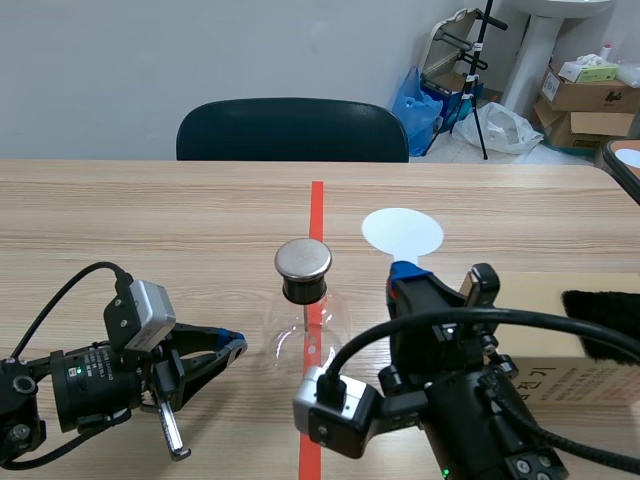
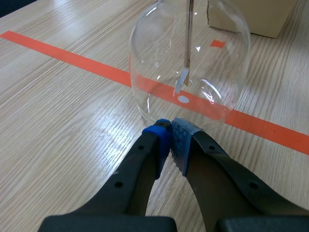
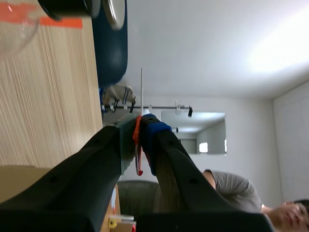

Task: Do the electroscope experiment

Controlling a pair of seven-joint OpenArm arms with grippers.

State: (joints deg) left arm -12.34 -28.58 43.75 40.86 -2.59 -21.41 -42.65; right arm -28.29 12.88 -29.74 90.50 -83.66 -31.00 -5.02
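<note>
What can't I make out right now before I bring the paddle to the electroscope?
The foil leaf: left wrist view, too small to tell whether it spreads; scene view, the right arm's cable crosses the flask.
The metal cap: left wrist view, cut off by the frame's edge.
The white paddle: right wrist view, edge-on in the right pincer, face unseen.
The black fur: scene view, cut by the edge.

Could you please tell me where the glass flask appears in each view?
Scene view: the flask stands mid-table on the tape line.
Left wrist view: just ahead of the shut left gripper, over the tape line.
Right wrist view: only its glass edge and black stopper show, ahead of the right gripper holding a white disc.
Shared landmark: the orange-red tape line.
</note>
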